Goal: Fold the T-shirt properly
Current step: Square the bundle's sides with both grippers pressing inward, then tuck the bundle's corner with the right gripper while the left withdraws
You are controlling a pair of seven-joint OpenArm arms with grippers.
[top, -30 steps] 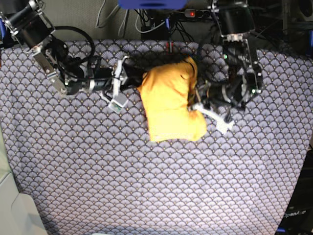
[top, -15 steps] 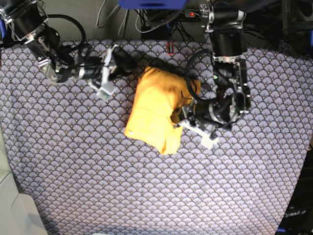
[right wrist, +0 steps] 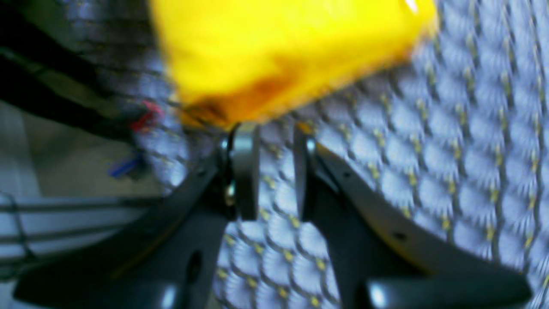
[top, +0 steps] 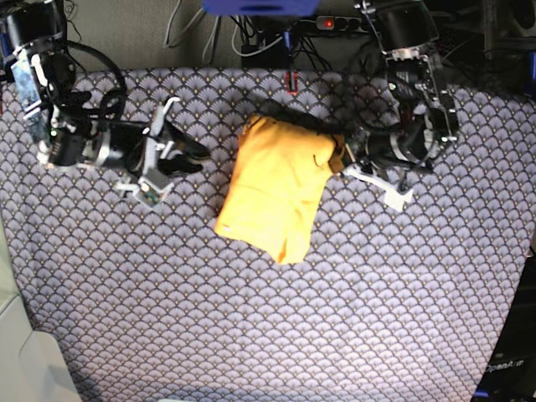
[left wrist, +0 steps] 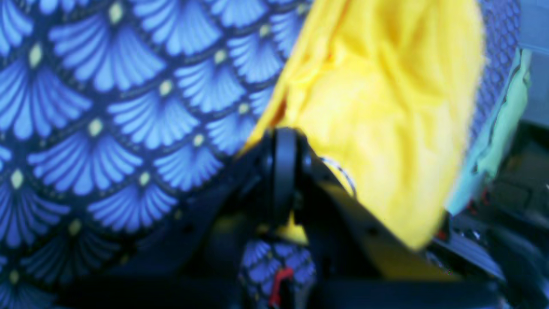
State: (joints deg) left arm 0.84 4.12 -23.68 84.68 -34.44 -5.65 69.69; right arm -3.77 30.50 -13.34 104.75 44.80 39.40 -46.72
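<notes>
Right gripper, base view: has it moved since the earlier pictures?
Yes. The right gripper has backed off toward the view's left over the scallop-patterned cloth, leaving a clear gap to the T-shirt.

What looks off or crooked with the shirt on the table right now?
The T-shirt is folded into a bundle but lies askew, tilted on the patterned cloth, and its lower edge is uneven with one corner poking out. The left gripper is shut at its upper corner; the right gripper is apart from it.
</notes>
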